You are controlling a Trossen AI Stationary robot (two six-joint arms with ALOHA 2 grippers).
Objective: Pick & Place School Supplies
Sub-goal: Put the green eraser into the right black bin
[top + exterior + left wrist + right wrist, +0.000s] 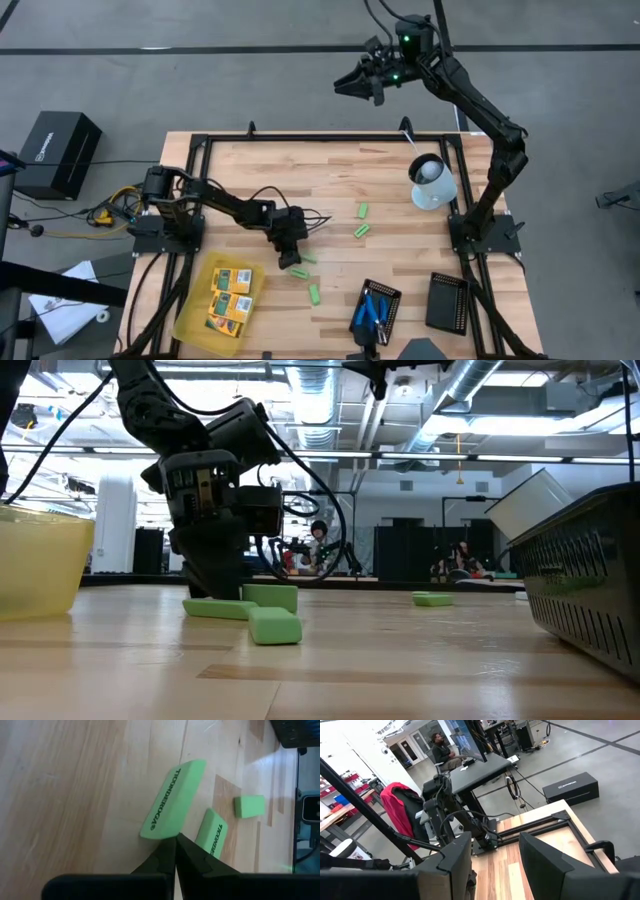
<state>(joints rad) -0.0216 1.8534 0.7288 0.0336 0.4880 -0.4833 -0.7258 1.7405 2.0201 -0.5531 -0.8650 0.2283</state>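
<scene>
Several green oblong blocks lie on the wooden table. Three of them are close together: one large in the left wrist view, a second and a third. My left gripper is shut, low over the table, its tips at the first block's corner. Yellow-orange packs lie in the translucent yellow tray. Blue-handled scissor-like tools lie in a black ribbed tray. My right gripper hangs open, high beyond the table's far edge, with nothing between its fingers. My left gripper meets the green block at one end corner with its shut fingertips. The fingers come slanting down from the table's left side. The block is tipped up on its edge. Nothing is pinched between the fingers.
Two more green blocks lie toward the middle of the table, and another one lies nearer the front. A second black ribbed tray stands at the near right. A white round object sits at the right.
</scene>
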